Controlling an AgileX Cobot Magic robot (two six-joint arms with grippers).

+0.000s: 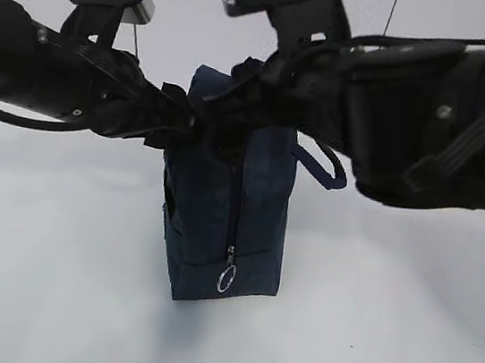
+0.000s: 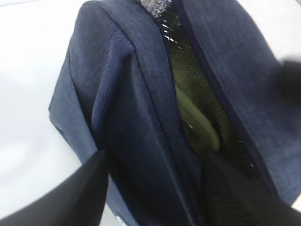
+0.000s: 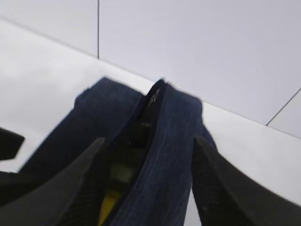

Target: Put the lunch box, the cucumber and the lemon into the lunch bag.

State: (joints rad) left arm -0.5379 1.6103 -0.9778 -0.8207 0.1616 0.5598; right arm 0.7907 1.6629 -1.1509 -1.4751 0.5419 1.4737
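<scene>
The lunch bag (image 1: 225, 206) stands upright on the white tabletop (image 1: 45, 298), zipper slot facing up and the ring pull (image 1: 226, 279) hanging low on its front face. Both arms meet over its top. In the right wrist view the right claw (image 3: 148, 183) stands with its jaws spread, one on each side of the bag's top edge, closed on nothing. In the left wrist view the left claw (image 2: 155, 188) likewise has its dark fingers (image 2: 84, 188) parted around the bag's fabric, not pinching it. Through the gaping slot the left wrist view shows a pale green curved shape behind dark mesh, most likely the lid of the lunch box (image 2: 197, 120), and the right wrist view shows a patch of bright yellow deep inside, probably the lemon (image 3: 107, 205). The cucumber cannot be made out for certain; nothing of the task lies loose on the tabletop in any view. By my judgement the loading is finished or nearly so, and this is a grasping step. The next move calls for closing the left claw on the bag's top edge and moving only the right claw away, so the bag is not dragged or tipped.
</scene>
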